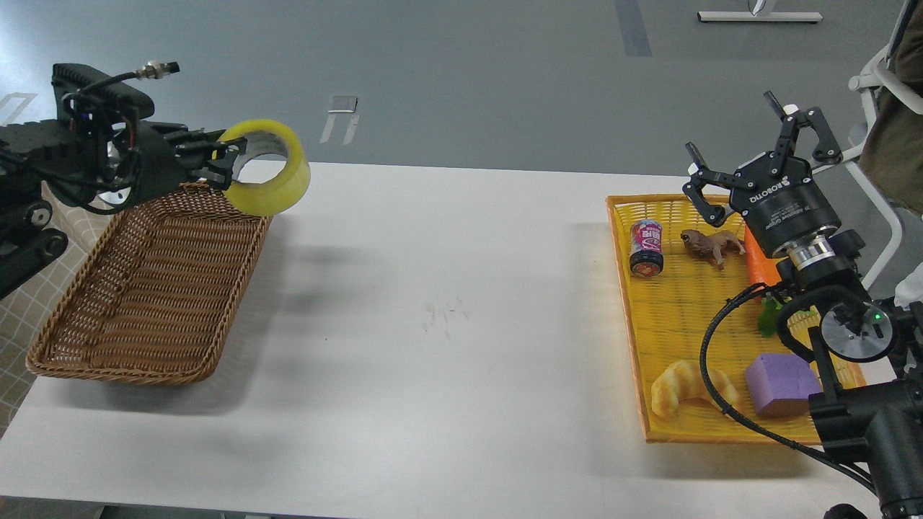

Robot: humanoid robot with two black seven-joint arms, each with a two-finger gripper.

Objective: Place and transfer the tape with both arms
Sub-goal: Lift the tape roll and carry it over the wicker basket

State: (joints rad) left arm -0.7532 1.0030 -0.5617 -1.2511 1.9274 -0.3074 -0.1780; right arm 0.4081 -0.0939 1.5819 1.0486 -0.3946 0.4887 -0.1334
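Glossy translucent tape, rough woven wicker basket (brown), matt smooth white table.

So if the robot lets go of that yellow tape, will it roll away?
Probably not. The tape is a round ring held on edge by the left gripper above the brown basket's far corner, so it should drop in and be kept there by the sides. It looks stiff and, being hollow, probably fairly light.

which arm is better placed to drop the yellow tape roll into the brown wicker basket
Left. The left gripper already grips the translucent yellow tape roll above the brown wicker basket's far corner. The right gripper hangs open and empty over the yellow tray, across the table.
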